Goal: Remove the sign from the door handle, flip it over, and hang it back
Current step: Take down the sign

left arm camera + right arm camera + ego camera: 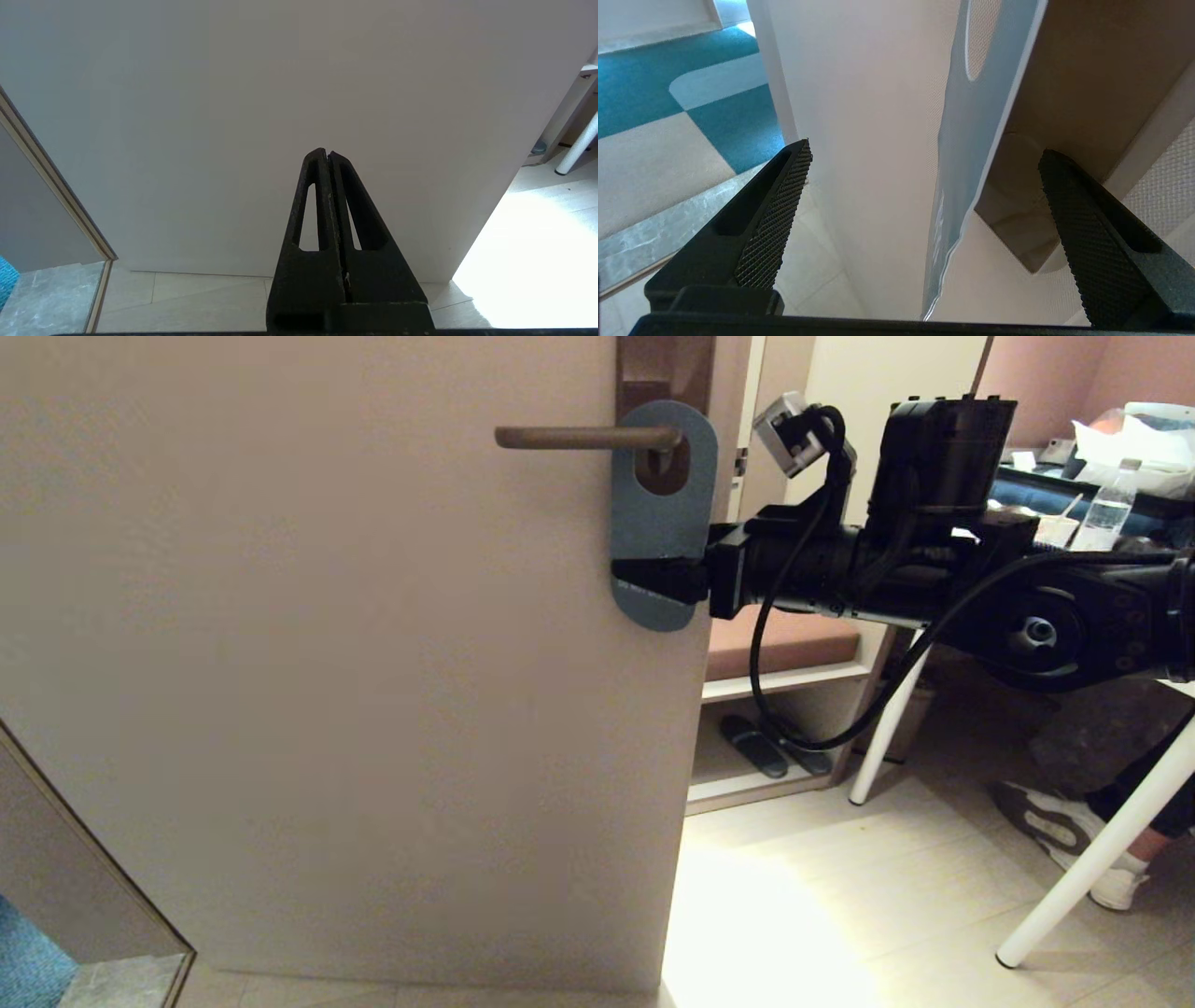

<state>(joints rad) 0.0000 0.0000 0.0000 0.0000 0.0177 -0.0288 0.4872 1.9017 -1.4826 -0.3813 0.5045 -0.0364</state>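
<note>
The sign [661, 537] hangs blue side out on the door handle [579, 437], with the handle going through its oval hole, a little out from the door [327, 709]. The right gripper [658, 581] is at the sign's lower part with its fingers [773, 219] wide open, one on each side of the sign's edge and not pinching it. The left gripper [328, 156] waits low in front of the door, its fingers pressed shut on nothing.

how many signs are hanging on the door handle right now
1. The sign, blue side out, hangs by its oval hole from the door handle near the door's edge. The open right gripper straddles its lower edge. The door's far side is hidden.
</note>
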